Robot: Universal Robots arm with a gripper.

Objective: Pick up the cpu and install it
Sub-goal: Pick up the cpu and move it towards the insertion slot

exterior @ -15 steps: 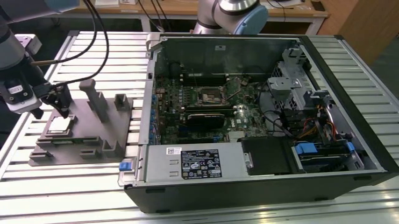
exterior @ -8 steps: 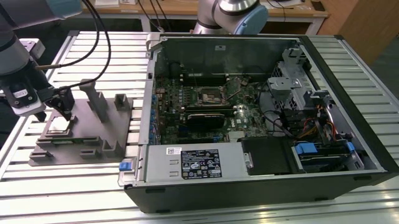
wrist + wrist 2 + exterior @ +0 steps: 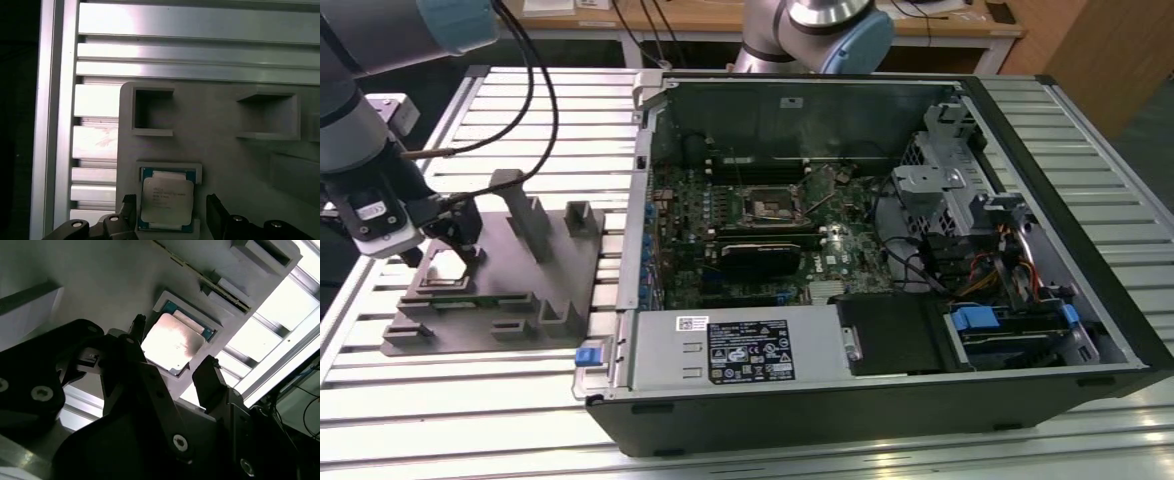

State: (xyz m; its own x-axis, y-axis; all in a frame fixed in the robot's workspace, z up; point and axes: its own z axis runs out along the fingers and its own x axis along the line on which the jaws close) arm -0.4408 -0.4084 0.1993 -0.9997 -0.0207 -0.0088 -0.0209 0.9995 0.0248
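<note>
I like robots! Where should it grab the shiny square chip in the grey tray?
Probably by two opposite thin edges, coming straight down from above. The cpu lies flat in a shallow pocket of the tray, so only its edges offer a hold.

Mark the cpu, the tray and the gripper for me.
cpu [image 3: 166, 200]: first wrist view, middle of its metal top.
tray [image 3: 580, 265]: exterior view, bare flat base between blocks.
gripper [image 3: 443, 250]: exterior view, midway between its open fingertips.

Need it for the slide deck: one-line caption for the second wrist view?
Open claw poised either side of the cpu, which lies in its recess in the grey tray.
</note>
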